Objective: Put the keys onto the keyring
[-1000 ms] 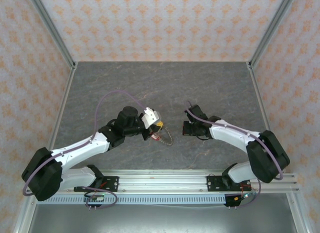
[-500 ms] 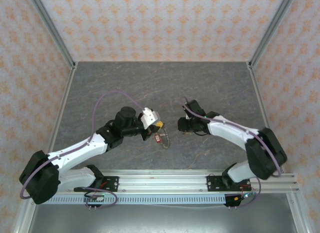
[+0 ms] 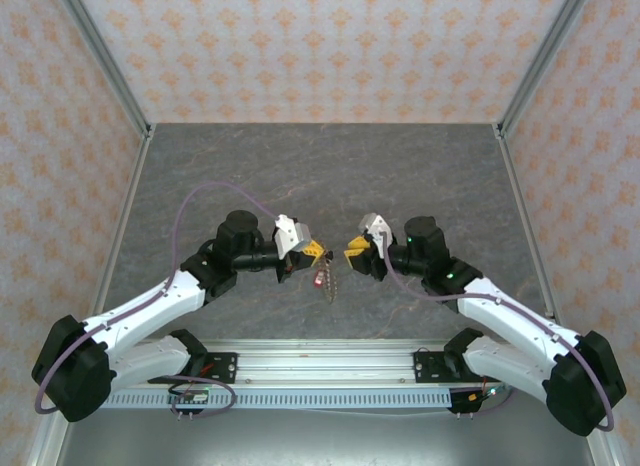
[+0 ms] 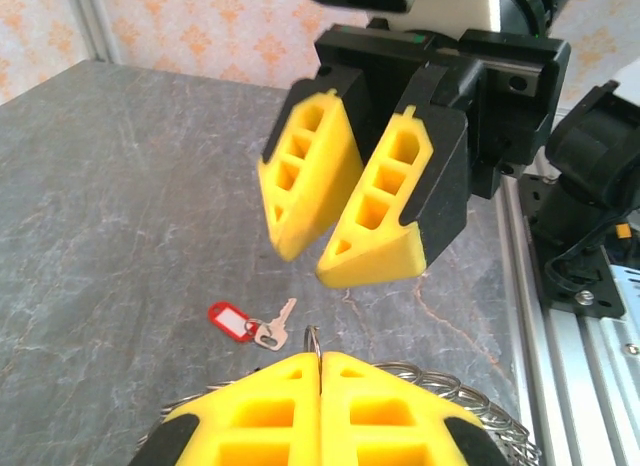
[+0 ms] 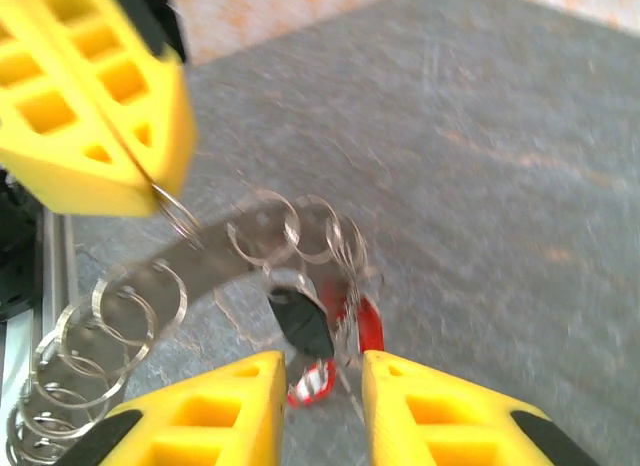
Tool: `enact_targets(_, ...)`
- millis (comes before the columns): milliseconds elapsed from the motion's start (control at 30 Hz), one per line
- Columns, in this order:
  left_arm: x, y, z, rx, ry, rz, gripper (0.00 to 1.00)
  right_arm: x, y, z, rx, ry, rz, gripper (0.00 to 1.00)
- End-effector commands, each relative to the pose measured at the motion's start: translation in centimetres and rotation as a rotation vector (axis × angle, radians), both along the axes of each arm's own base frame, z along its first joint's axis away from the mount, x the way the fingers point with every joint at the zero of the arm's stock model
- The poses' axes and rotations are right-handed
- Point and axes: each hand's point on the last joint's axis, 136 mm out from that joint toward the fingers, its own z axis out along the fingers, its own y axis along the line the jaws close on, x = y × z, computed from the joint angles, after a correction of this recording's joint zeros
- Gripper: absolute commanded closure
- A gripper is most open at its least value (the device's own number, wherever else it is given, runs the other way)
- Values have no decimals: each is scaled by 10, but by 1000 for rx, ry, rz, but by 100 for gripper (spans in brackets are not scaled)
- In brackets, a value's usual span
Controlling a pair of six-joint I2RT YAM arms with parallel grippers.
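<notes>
My left gripper (image 3: 312,250) is shut, and its tips (image 4: 320,358) pinch a small ring of the keyring (image 4: 455,384), whose coil of thin grey loops hangs beneath it. In the right wrist view the keyring (image 5: 255,231) dangles from those yellow fingers (image 5: 95,111), carrying a black-tagged key (image 5: 305,324) and red-tagged keys (image 5: 370,326). My right gripper (image 5: 322,386) is open and faces them closely; this view is blurred. From above, the right gripper (image 3: 352,252) is a short gap away from the left one. Another red-tagged key (image 4: 245,324) lies on the table between them.
The grey stone-patterned table (image 3: 320,176) stretches behind both grippers. An aluminium rail (image 3: 320,361) with the arm bases runs along the near edge. Patterned walls and metal posts (image 3: 105,61) enclose the back and sides.
The right arm has swung round, so its gripper now points left at the left gripper, and its jaws have opened. The left gripper has shifted slightly, still holding the keyring.
</notes>
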Motion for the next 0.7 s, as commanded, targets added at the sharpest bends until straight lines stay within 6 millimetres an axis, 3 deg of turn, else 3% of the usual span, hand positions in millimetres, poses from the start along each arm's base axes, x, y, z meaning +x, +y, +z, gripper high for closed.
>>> enact_targets(0, -4, -3, 23, -75, -40, -49, 100, -5, 17, 37, 82, -194, 126, 74)
enact_targets(267, 2, -2, 29, -99, -50, -15, 100, -18, 29, 34, 98, -173, 236, 70)
enact_targets(500, 1, -5, 31, -115, -43, -31, 100, -10, 32, 37, 112, -174, 213, 71)
enact_targets(667, 0, -6, 34, -126, -42, -39, 100, -6, 34, 36, 127, -168, 205, 77)
